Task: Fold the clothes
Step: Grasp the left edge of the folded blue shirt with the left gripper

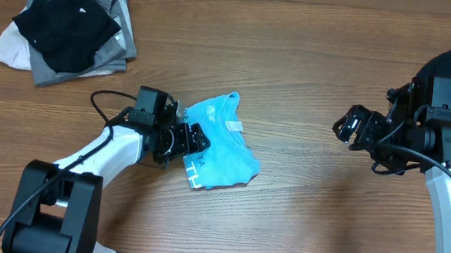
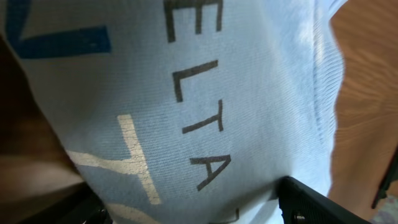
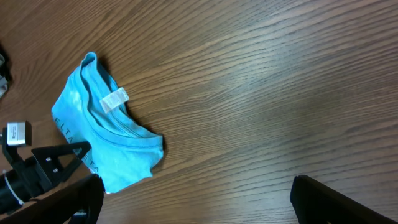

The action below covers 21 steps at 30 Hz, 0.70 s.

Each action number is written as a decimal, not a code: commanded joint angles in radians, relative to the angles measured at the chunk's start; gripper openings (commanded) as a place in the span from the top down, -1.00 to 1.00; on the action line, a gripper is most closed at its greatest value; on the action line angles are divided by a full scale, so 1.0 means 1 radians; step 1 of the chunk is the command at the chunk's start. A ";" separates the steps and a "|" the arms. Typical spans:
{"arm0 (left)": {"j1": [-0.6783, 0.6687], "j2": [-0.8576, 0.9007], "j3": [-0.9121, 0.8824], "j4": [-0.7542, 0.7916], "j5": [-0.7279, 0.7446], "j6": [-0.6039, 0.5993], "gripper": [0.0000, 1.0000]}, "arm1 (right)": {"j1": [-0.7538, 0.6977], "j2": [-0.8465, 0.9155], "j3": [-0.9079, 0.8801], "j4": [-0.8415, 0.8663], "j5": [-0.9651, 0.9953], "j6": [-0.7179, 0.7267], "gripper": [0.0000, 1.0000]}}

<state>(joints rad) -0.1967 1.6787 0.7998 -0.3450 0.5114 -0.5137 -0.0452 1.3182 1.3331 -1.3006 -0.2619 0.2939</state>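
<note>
The left hand [image 1: 193, 139] sits low at the edge of the light-blue T-shirt [image 1: 222, 147]. Its fingers [image 2: 311, 202] are spread wide with printed cloth lying across the gap, and nothing looks pinched. I judge the step to be taking hold of this edge for a fold. To do it well, bite a firm tuck of cloth, close fully before lifting, and carry the edge straight over so the bunched body flattens rather than drags.

Just past the fingertips the shirt lies crumpled on the desk [image 1: 315, 60], label up. Whether cloth sits under either finger is hidden, and the lettering is cut off.

Well beyond, the right hand [image 1: 344, 125] hangs spread and empty. Far behind the left hand lies a pile of black, grey and off-white clothes [image 1: 65, 24].
</note>
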 commanded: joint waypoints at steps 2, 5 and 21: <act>0.000 0.120 -0.043 0.019 -0.018 0.048 -0.72 | 0.000 0.002 -0.003 0.005 0.006 -0.006 -1.00; 0.022 0.132 -0.043 0.025 -0.005 0.052 -0.54 | 0.000 0.002 -0.003 0.005 0.006 -0.006 -1.00; 0.060 0.132 0.013 0.278 -0.200 0.138 0.92 | 0.000 0.002 -0.003 -0.007 0.006 -0.006 -1.00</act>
<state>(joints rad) -0.1490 1.7706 0.7872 -0.0750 0.5011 -0.4335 -0.0452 1.3186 1.3327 -1.3045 -0.2615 0.2943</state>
